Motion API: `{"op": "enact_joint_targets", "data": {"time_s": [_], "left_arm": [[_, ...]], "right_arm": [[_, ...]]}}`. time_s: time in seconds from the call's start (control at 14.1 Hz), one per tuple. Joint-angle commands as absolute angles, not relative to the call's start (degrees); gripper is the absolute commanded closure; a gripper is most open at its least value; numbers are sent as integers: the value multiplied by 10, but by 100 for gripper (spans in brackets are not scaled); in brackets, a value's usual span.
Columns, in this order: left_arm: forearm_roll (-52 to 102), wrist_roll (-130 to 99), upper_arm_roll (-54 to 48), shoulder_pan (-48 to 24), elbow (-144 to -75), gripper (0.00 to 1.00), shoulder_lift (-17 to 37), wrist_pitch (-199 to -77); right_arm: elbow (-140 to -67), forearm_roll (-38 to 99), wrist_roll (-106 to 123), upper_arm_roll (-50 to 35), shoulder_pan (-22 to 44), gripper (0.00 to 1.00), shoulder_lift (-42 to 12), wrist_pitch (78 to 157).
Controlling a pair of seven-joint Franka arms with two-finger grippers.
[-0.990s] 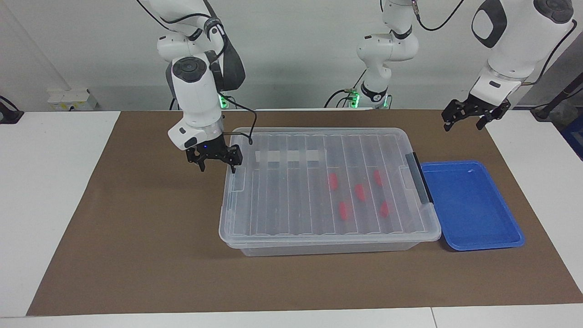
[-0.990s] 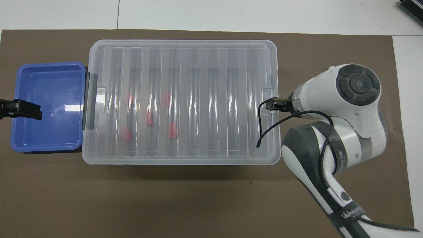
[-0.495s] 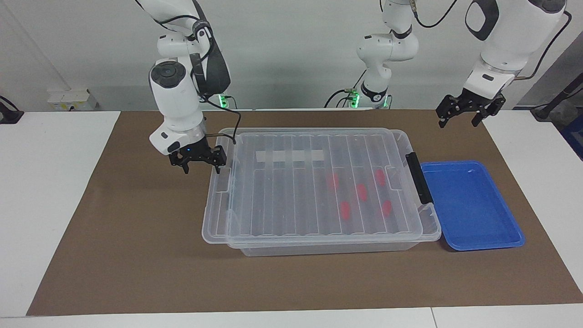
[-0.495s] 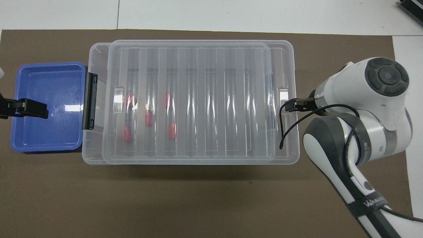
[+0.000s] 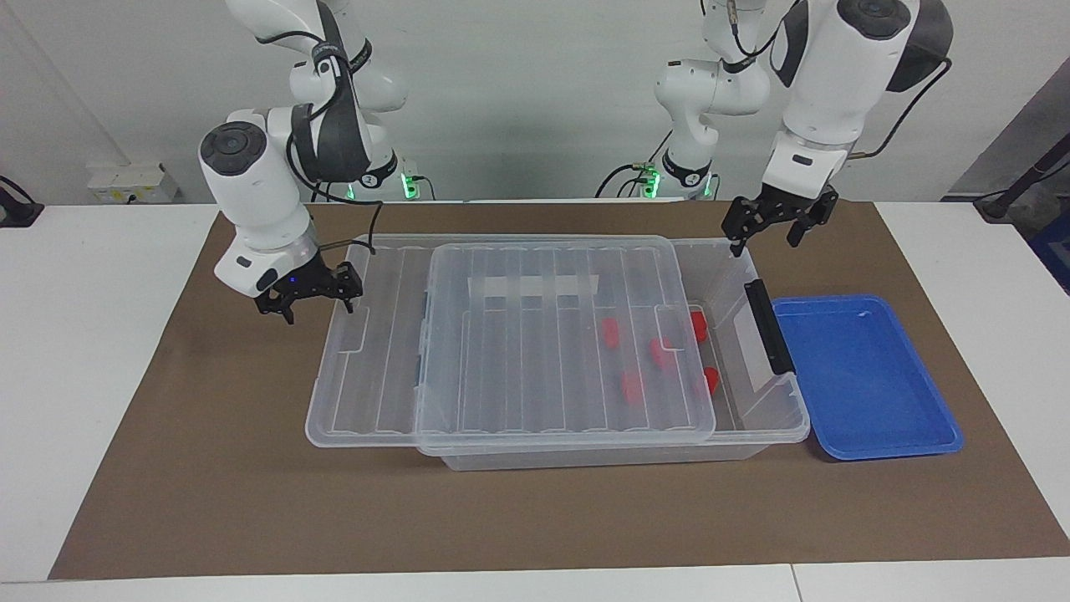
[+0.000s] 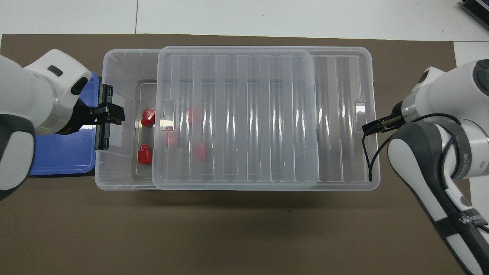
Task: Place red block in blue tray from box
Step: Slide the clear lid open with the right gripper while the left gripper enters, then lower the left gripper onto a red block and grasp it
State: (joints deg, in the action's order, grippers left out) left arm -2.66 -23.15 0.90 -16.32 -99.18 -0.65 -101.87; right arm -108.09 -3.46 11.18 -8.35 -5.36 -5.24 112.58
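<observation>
On a brown mat (image 5: 209,468) over the white table (image 5: 84,334): the clear box (image 5: 746,272), long axis running from one arm's end to the other. On top, the ribbed clear lid (image 5: 543,368), lying flat but offset toward the right arm's end, overhanging the box there and leaving a strip of the box uncovered at the left arm's end. Seen through the lid, nearer to the robots, a whitish tape strip (image 5: 535,287). On the box's end wall toward the left arm, a black clip handle (image 5: 769,326).

In the uncovered strip of the box, two red blocks: one red block (image 5: 699,324) nearer to the robots, another (image 5: 710,380) farther from them. Under the lid, seen through it, three more red blocks (image 5: 633,386), close together. None in the blue tray (image 5: 861,376), just beside the box at the left arm's end.

Right gripper (image 5: 320,305) low at the lid's overhanging end, fingers apart, one fingertip right at the lid's rim; cannot tell whether touching. Nothing clamped between them.

Left gripper (image 5: 762,242) in the air over the box's uncovered end, at the corner toward the robots; from overhead, above the clip handle. Fingers apart, holding nothing.
</observation>
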Motion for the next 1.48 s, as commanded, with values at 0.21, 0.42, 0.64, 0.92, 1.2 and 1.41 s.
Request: {"op": "enact_joint_targets", "data": {"time_s": [0.21, 0.42, 0.64, 0.92, 1.2, 1.41], "left_arm": [[-26, -323, 18, -196, -1074, 0, 75, -1223], [-30, -350, 20, -212, -1092, 0, 106, -1263], [-33, -349, 19, -213, -1107, 0, 115, -1281], [-34, -350, 20, -221, -1182, 0, 118, -1368], [-35, -352, 20, -229, -1186, 0, 133, -1370], [-35, -353, 20, -235, -1188, 0, 134, -1372]], "right_arm": [[-1094, -40, 200, -88, -92, 0, -40, 1130], [-1095, -40, 219, -88, -98, 0, -40, 1133], [-1095, -40, 237, -88, -111, 0, -40, 1134], [-1095, -40, 238, -88, -112, 0, -40, 1136], [-1095, -41, 250, -88, -120, 0, -40, 1138], [-1094, -41, 250, -88, -120, 0, -40, 1138]]}}
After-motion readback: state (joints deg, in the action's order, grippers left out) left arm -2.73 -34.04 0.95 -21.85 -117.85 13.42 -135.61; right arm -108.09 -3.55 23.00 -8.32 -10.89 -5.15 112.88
